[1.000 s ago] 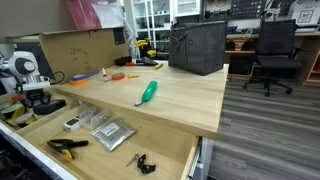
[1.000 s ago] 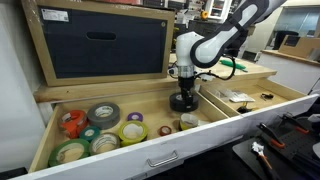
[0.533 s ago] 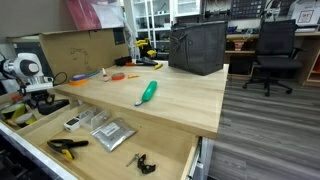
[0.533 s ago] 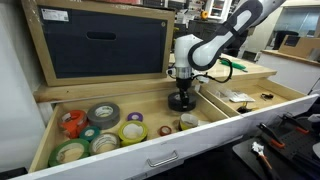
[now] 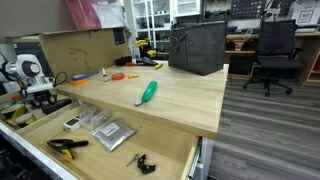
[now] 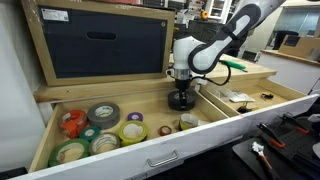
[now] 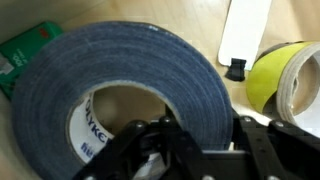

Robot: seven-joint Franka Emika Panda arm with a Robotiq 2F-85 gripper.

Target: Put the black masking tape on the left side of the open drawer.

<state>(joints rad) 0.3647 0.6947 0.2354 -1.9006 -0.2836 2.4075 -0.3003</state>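
The black masking tape (image 6: 181,101) sits low in the open drawer (image 6: 150,160), by the divider near its middle. My gripper (image 6: 181,88) is already down at it. In the wrist view the tape (image 7: 130,75) fills the frame as a wide dark ring. My gripper (image 7: 205,135) is half open at the tape's wall, one finger (image 7: 160,140) inside the hole and one finger (image 7: 255,135) outside. In an exterior view the gripper (image 5: 38,92) shows at the far left over the drawer (image 5: 185,160).
Several tape rolls (image 6: 100,113) fill the drawer's left compartment. A yellow roll (image 7: 285,75) and a green packet (image 7: 25,55) lie beside the black tape. A black-and-yellow spring clamp and packets lie in the drawer. A green-handled tool (image 5: 147,92) and a black bin (image 5: 197,45) are on the tabletop.
The arm has shifted only slightly. The gripper stays half open at the tape at nearly the same spot in the drawer.
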